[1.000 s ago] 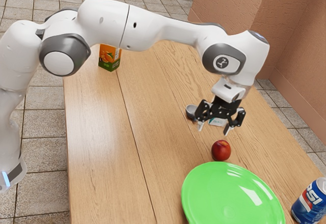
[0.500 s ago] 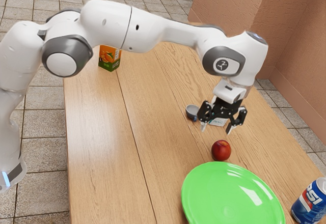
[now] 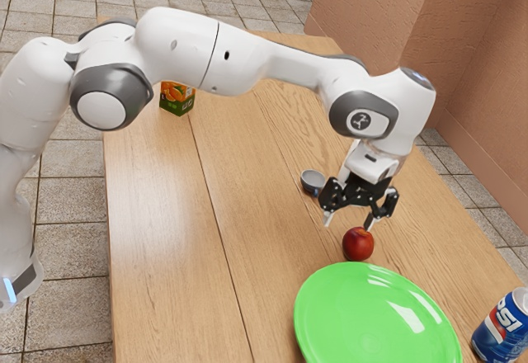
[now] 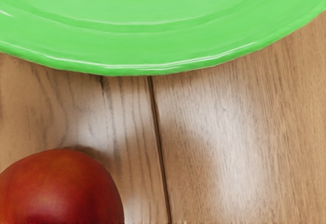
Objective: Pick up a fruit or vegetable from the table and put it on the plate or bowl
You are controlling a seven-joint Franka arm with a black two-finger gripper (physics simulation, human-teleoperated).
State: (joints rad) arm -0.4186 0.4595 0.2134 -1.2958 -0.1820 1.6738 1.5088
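Compared with the frame of a second ago, the end effector [image 3: 350, 222] has been lowered and brought nearer the red fruit [image 3: 358, 243]. The arm's upper links have been shifted so that more of the orange juice carton [image 3: 176, 98] is covered. The fruit, plate and cans are found where they were.

Far behind the end effector, toward the exterior view's left, the boxy carton is seen standing on the surface [image 3: 165, 214], which is made of pale wooden planks with visible grain and a dark seam. Just behind the end effector a small grey round tin [image 3: 312, 182] is seen lying on the wood. The end effector's black fingers are spread wide, with nothing held between them, and are pointed down.

The fruit, round, smooth and red with a darker blush, is seen resting on the surface just below the fingertips, near the rim of the plate [image 3: 375, 318]. The plate is glossy, bright green, round and shallow, with ridged rings. In the wrist view the fruit [image 4: 56, 191] and the plate's rim [image 4: 163, 35] are separated by bare wood [image 4: 229, 147]. Further toward the exterior view's right a blue metal soda can [image 3: 501, 326] is seen.
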